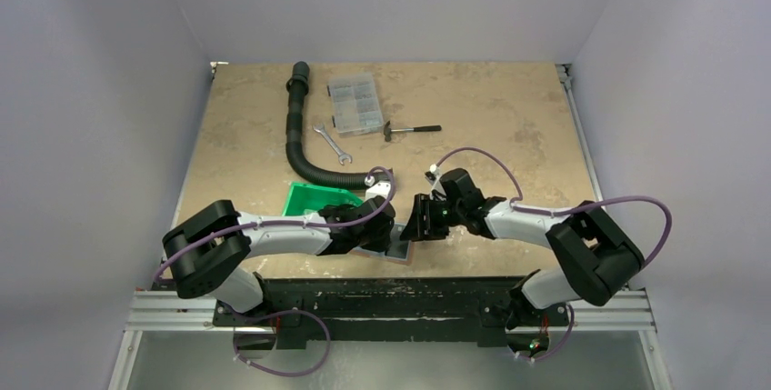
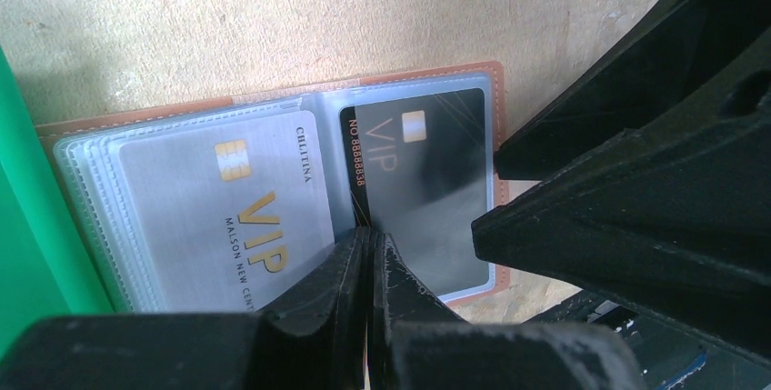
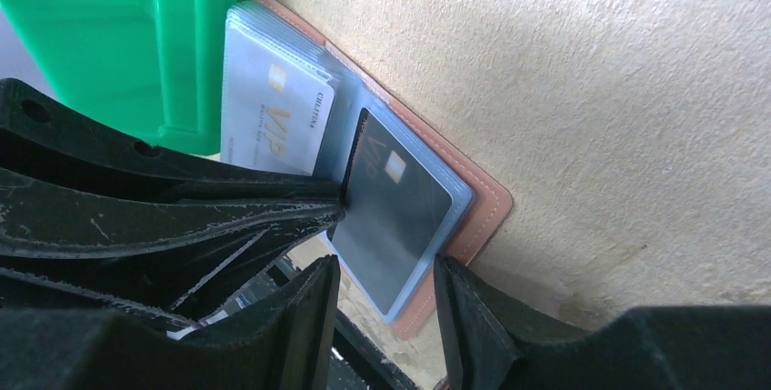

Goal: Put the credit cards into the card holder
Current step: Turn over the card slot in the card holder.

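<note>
Clutter: we are seeing a green bin (image 1: 314, 197) sitting just beside the card holder (image 3: 482, 213); a black hose (image 1: 295, 131), wrench (image 1: 332, 143), clear box (image 1: 354, 104) and hammer (image 1: 411, 128) are lying well beyond.
Left gripper (image 2: 368, 245): fingers are pressing together at the holder's centre fold.
Right gripper (image 3: 382, 281): jaws are standing spread over the black card (image 2: 427, 181).
Card holder: lying open at the near table edge, reddish-brown rim, clear sleeves showing a silver card (image 2: 227, 208).
Table (image 1: 509, 108): tan, with pale walls (image 1: 109, 45) enclosing it.
</note>
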You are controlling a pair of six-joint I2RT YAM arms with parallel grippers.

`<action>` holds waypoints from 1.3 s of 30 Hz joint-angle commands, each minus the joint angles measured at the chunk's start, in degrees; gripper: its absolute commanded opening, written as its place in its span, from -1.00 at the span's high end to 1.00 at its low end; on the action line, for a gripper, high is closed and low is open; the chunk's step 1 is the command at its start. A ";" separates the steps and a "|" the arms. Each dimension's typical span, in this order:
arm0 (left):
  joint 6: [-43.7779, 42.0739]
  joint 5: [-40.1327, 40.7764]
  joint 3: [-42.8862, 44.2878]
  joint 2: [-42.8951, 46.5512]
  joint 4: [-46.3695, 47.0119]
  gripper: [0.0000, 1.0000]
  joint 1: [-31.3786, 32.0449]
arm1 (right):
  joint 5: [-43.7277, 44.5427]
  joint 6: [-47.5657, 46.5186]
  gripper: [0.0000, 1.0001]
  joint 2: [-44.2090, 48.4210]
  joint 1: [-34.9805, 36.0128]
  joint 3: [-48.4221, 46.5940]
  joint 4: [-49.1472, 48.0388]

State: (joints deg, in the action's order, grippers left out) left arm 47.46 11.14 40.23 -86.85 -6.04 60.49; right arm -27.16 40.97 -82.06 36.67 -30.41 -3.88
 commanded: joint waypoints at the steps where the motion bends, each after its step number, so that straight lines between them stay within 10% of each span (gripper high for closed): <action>1: 0.52 0.48 -1.20 1.07 -0.72 1.00 -0.20 | -0.36 1.13 -0.02 -0.81 0.23 0.62 -2.80; 39: 0.16 -0.76 0.81 2.74 -1.36 1.00 -0.20 | -9.13 11.76 0.20 -3.11 1.81 4.65 -19.06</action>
State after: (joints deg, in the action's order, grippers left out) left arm 47.44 10.96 39.83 -85.82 -6.24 60.38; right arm -34.11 51.05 -84.49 37.56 -26.26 -18.94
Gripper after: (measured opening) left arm 0.039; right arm 0.423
